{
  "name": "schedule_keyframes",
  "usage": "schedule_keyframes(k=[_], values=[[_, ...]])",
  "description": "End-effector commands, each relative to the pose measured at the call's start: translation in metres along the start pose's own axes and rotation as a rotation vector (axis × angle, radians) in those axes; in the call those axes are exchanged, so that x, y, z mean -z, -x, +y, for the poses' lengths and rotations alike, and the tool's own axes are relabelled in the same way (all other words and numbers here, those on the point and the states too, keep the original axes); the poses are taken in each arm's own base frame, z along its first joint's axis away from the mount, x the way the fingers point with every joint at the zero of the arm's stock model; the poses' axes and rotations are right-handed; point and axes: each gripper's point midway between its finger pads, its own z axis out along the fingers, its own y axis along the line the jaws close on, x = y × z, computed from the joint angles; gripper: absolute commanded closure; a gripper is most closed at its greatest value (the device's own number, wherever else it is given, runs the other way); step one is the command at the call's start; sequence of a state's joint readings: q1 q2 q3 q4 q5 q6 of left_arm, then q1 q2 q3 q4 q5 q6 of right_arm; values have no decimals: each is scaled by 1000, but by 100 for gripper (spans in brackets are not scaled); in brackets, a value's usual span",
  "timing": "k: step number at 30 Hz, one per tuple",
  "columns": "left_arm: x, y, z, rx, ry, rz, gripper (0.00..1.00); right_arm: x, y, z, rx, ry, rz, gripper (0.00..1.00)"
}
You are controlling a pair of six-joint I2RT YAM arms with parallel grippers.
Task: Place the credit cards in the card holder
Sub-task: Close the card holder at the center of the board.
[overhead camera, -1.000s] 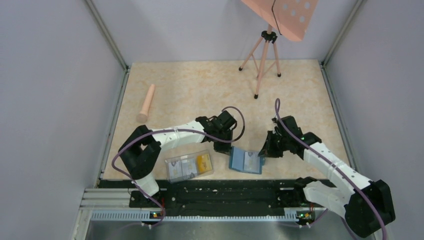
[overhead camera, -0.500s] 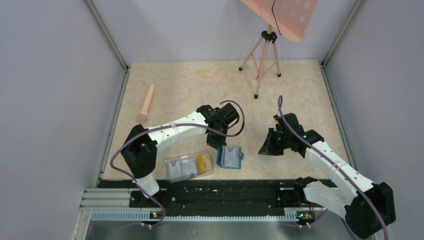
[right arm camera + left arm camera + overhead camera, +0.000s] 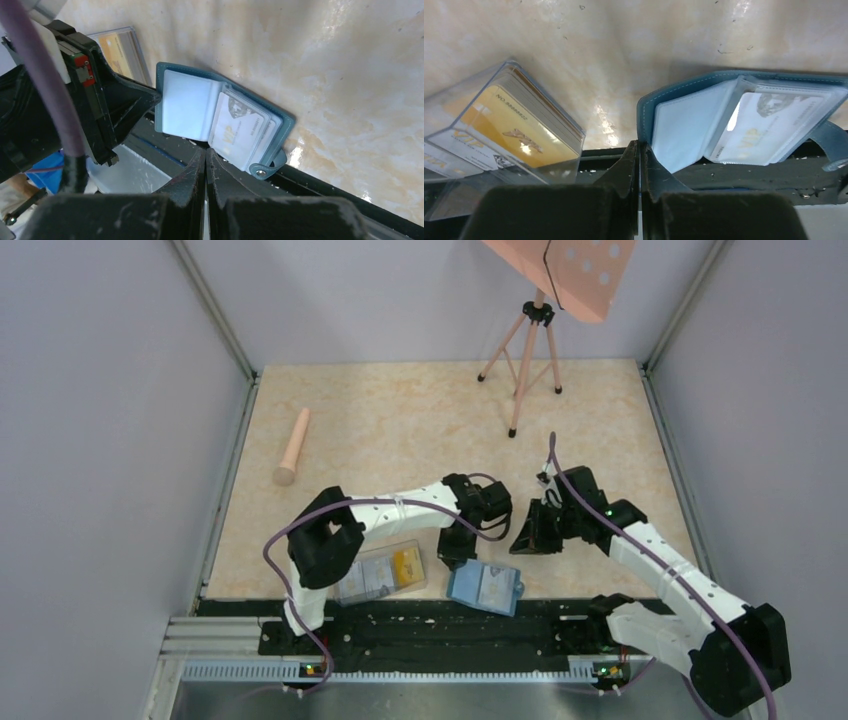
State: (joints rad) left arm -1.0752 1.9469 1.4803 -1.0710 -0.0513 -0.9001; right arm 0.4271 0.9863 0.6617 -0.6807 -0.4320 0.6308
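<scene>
Open holder (image 3: 485, 586) flat at the near edge of the table (image 3: 400, 420), just beside the clear box (image 3: 380, 572) that stores the cards (image 3: 519, 132); one pale card (image 3: 769, 125) already sits in a pocket. The left gripper (image 3: 639, 160) pinches the holder's left edge and the right gripper (image 3: 205, 165) hangs above the holder with jaws pressed together and nothing between them.

The step in hand appears to be positioning the holder. Fetching a card afterwards is likely done best by spreading the left jaws first, pinching a single card by its exposed edge and lifting it straight out of the box. The right gripper can meanwhile pin the holder's free leaf so the pocket mouth stays flat.

Probable obstacles are the box wall, the tight stacking of the cards, the closeness of the two grippers, and the black rail (image 3: 430, 625) beside the holder, onto which it could slide. The pink rod (image 3: 293, 447) and tripod (image 3: 525, 350) stand well apart.
</scene>
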Motion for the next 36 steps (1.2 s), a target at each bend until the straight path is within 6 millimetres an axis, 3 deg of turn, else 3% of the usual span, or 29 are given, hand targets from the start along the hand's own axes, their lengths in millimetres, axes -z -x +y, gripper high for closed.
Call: schedule_keyframes(k=[1,8,15,17,22,26,30,32,36], values=[[20,8,8,108,61,-66,100,-2,-6,3,44,50,20,100],[47,4,52,130,181,-128,100,-16,-20,-10,35,43,79,100],[48,15,72,141,170,-158,100,-15,-11,-8,-24,37,13,100],[46,21,65,119,149,-159,100,-15,-11,-6,-46,48,9,100],[25,29,27,77,35,-109,100,-11,-10,-1,-76,74,-25,100],[9,29,7,82,-26,-69,94,-10,-14,-2,-90,72,-14,100],[5,28,5,83,-30,-61,94,-12,-17,-5,-102,70,-5,100],[11,30,8,86,-28,-82,100,-13,-16,-6,-102,59,-6,100],[23,39,18,104,-5,-134,100,-13,-12,-6,-98,47,-15,100]])
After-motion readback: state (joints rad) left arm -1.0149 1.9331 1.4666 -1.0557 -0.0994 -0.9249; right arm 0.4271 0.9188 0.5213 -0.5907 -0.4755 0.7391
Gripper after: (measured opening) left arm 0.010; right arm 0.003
